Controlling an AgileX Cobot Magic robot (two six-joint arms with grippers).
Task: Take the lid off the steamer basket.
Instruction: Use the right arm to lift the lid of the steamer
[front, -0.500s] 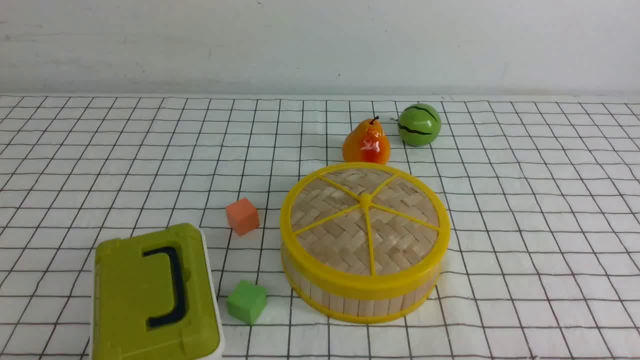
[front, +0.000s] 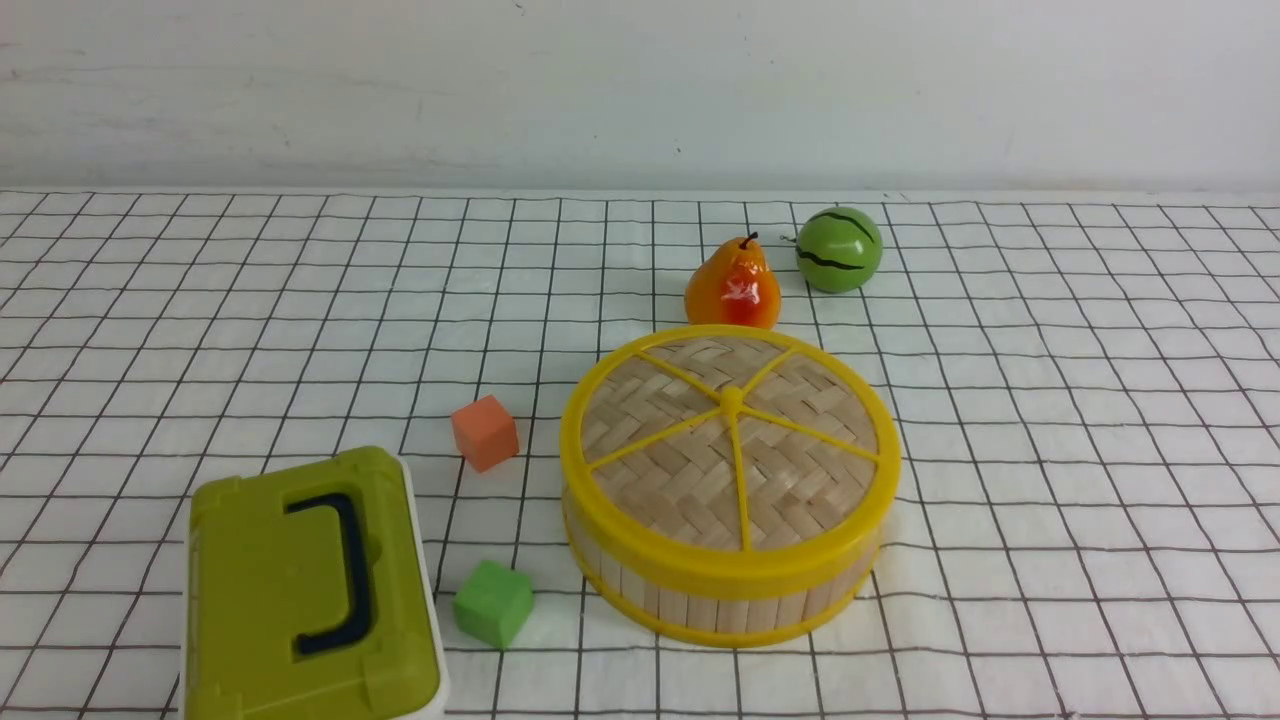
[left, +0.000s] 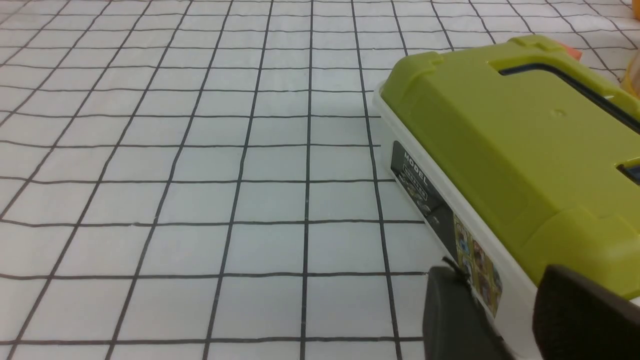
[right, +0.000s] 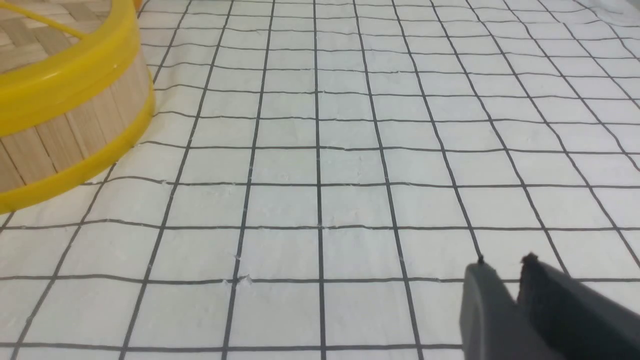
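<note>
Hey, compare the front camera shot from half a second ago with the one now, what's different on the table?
Nothing visibly changed in the front view. The lid still sits on the steamer basket, and the olive-green box, orange cube, green cube, pear and toy watermelon are where they were. No arm shows in that view at either moment.

Lid (front: 680, 470): tan herringbone weave, yellow rim, spokes. Steamer basket (front: 690, 608): pale slats, yellow rings. Box (front: 250, 600): olive-green. Bench (front: 1050, 450): white, black grid.
</note>
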